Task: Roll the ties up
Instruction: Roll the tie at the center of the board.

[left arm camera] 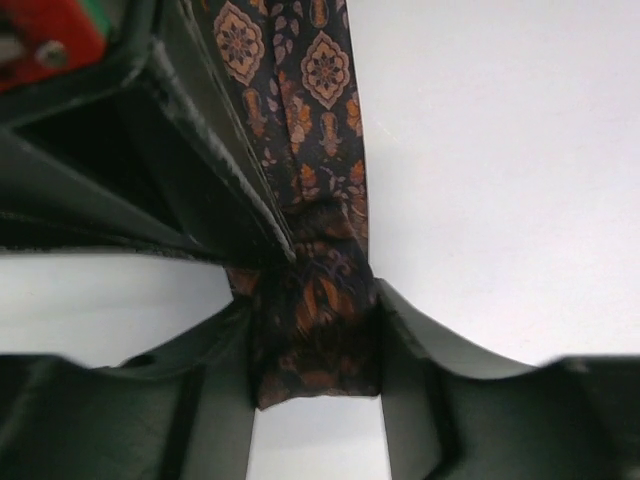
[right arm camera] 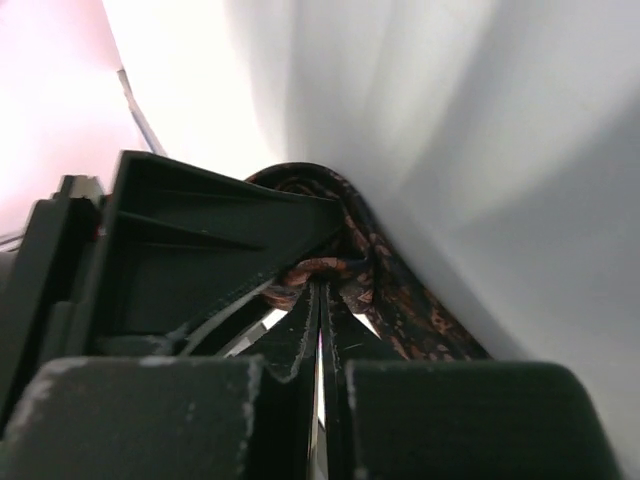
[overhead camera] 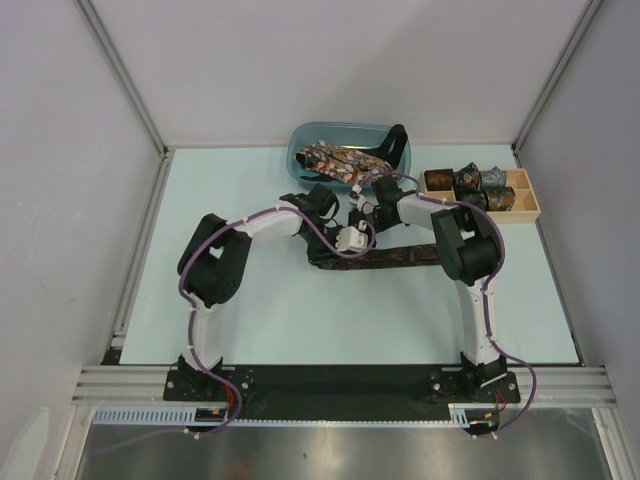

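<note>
Filling most of the overhead view, the pale table [overhead camera: 250, 320] is seen with a blue basin [overhead camera: 296, 150] at the middle of its far edge, in which loose patterned ties [overhead camera: 340, 160] are heaped. A wooden tray [overhead camera: 530, 205] is set near the far right corner, and rolled ties [overhead camera: 466, 182] are held in its compartments. A dark brown tie [overhead camera: 400, 258] is laid flat across the table's middle, parallel to the far edge. Its end nearer the left edge is grasped across its width by the left gripper [left arm camera: 315, 330]. Just beyond, a fold of the same tie is pinched by the right gripper [right arm camera: 320, 285], whose jaws are clenched tight.
</note>
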`<state>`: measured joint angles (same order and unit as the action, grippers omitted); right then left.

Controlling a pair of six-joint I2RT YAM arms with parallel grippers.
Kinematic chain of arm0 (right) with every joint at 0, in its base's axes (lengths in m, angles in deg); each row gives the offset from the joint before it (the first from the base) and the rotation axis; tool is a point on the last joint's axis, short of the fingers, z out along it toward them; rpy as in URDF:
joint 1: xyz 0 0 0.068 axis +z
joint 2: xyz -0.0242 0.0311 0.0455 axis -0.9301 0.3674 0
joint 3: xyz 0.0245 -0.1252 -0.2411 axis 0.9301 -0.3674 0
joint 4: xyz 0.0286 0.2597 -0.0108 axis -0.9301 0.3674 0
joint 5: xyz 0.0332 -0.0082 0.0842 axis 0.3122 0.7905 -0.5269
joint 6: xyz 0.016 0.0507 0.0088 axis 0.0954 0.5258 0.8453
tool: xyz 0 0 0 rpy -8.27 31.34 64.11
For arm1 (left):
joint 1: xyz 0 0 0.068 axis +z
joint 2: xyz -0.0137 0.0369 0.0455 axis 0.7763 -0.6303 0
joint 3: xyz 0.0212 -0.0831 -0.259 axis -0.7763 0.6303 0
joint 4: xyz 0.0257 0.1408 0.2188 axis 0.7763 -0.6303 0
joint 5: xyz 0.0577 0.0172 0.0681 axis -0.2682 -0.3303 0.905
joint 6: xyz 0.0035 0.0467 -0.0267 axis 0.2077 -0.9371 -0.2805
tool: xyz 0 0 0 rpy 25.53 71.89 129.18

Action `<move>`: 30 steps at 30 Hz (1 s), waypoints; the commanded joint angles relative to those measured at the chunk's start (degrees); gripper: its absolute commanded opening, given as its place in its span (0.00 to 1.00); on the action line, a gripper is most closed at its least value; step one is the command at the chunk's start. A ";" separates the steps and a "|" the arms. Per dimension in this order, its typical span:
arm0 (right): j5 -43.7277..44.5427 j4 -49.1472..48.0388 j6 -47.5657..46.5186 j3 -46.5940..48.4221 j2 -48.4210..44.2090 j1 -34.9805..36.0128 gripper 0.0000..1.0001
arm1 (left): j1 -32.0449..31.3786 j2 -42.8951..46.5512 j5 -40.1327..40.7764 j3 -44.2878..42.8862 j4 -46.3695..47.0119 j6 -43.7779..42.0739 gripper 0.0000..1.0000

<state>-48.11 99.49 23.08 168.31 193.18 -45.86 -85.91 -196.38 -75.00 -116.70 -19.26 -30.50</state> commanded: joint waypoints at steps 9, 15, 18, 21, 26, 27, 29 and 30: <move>5.68 3.42 -4.76 -0.50 1.56 -2.38 0.00 | 3.25 3.12 -3.73 1.24 -1.52 4.64 0.61; 5.68 3.94 -4.94 -0.06 2.18 -1.76 0.00 | 3.61 4.36 -4.44 2.29 1.20 6.40 0.60; 3.49 3.33 -4.42 -0.23 1.04 -2.20 0.00 | 3.60 3.21 -3.91 1.59 1.20 6.67 0.41; 1.55 3.07 -4.15 -0.06 -0.36 -2.73 0.00 | 3.61 3.56 -4.00 2.11 1.12 5.44 0.36; -4.59 1.84 -1.52 0.20 -3.18 -3.52 0.13 | 3.25 4.09 -1.98 3.26 0.94 3.33 0.35; -5.47 1.49 -0.82 0.03 -3.70 -3.52 0.23 | 3.17 4.09 -1.80 3.43 0.85 3.16 0.35; -7.50 0.17 0.94 -1.11 -5.29 -3.17 0.32 | 2.90 3.83 -1.19 3.34 0.68 3.07 0.35; -8.29 -0.62 1.64 -1.38 -5.64 -2.99 0.40 | 2.90 3.74 -1.10 3.34 0.76 2.98 0.36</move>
<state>-50.47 101.54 21.83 167.81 193.09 -49.07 -82.67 -195.05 -77.27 -114.15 -18.30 -25.59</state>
